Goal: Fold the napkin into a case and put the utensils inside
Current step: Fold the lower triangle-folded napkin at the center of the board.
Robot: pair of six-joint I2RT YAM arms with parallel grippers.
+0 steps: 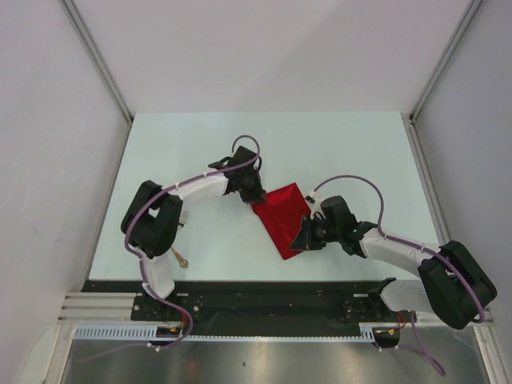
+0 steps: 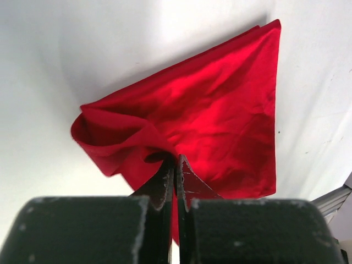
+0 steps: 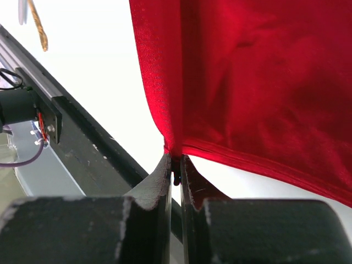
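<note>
The red napkin [image 1: 282, 218] lies folded in the middle of the table, stretched between my two grippers. My left gripper [image 1: 254, 196] is shut on its far left edge; the left wrist view shows the cloth [image 2: 220, 121] bunched into a small loop where the fingertips [image 2: 175, 165] pinch it. My right gripper [image 1: 302, 240] is shut on the near corner, and in the right wrist view the napkin [image 3: 264, 82] hangs from the pinched hem [image 3: 176, 159]. One gold utensil [image 1: 180, 258] lies near the left arm's base, partly hidden by the arm, and shows in the right wrist view as a gold utensil [image 3: 37, 25].
The pale table [image 1: 208, 144] is walled on three sides by white panels. A black mounting rail [image 1: 264, 300] runs along the near edge, close behind the right gripper, and the same rail [image 3: 82, 143] shows in the right wrist view.
</note>
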